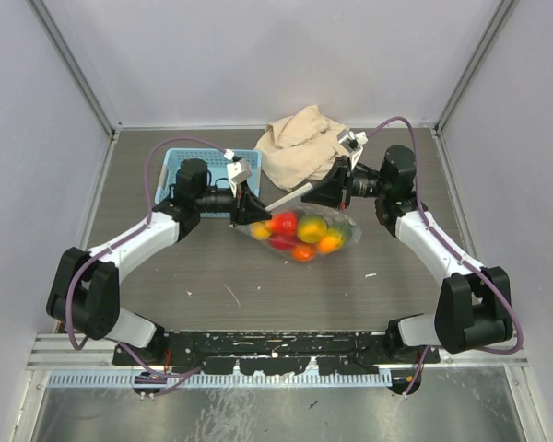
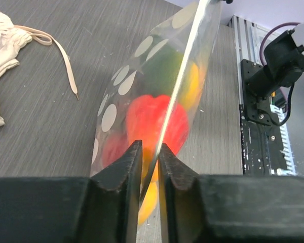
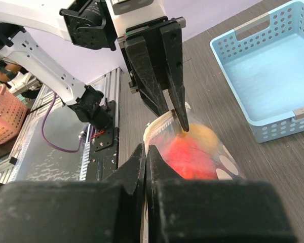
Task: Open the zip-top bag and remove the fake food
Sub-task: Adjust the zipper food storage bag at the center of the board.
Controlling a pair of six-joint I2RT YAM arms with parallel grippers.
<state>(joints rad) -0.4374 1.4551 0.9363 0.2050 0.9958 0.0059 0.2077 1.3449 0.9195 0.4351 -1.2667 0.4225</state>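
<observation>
At mid-counter the zip-top bag (image 1: 291,198) has its zip edge running from 8 to 2 o'clock, with the left end effector (image 1: 243,215) clenched on the 8 o'clock end, the right end effector (image 1: 319,191) clenched on the 2 o'clock end, and the fake food (image 1: 311,226) bunched inside between them.

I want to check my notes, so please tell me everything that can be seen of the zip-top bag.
The zip-top bag is clear, thin plastic printed with white dots, with a white zip strip along one edge. It is full of fake food: red, yellow, orange and green pieces. It is stretched between the hands over the table's middle. The right hand is shut on one end of the strip; the left hand has its fingers around the other end, nearly closed.
</observation>
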